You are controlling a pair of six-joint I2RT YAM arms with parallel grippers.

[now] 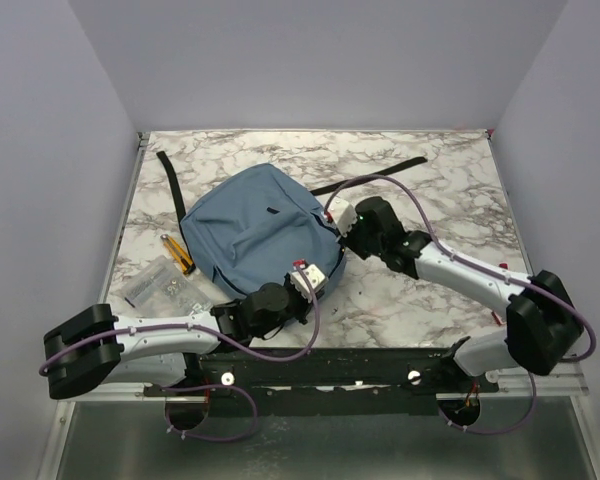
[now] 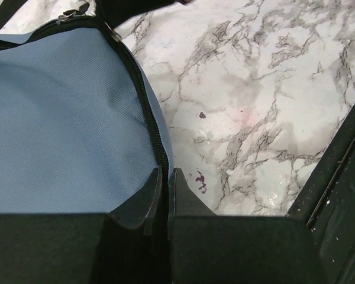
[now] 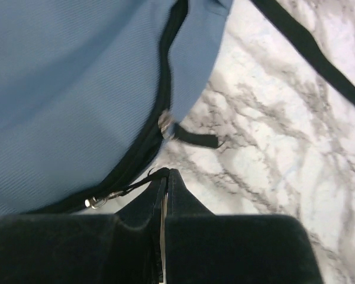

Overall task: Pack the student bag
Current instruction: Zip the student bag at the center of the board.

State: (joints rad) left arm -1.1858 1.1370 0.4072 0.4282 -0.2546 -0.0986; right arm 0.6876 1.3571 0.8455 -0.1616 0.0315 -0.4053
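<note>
**Student bag, zip closed: hazards and clearances**

Item: the large, soft, dusty-blue fabric student bag with black zip trim. It lies flat on the white marble-patterned desk, left of centre.

Holds: the right pincer is closed, its tips nipped on a thin black cord zip pull at the bag's right edge. A second zip slider with a short black tab sits just beyond. The left pincer is closed at the zip seam of the near edge. Whether it has caught any cloth cannot be told.

Hazards, judged:
- The cord is held only at the tips, so a hard tug may slip it free.
- If the left pincer has no real hold, pulling the zip drags the whole bag instead of opening it.
- The two pincers work near each other, so the arms may foul.
- Two loose black straps could snag.

Room:
- Right and far right: open marble.
- Left: a clear plastic packet and a small yellow-and-black item lie just beside the bag.
- Near edge: a black rail, close by.
- Other three sides: lavender walls.
</note>
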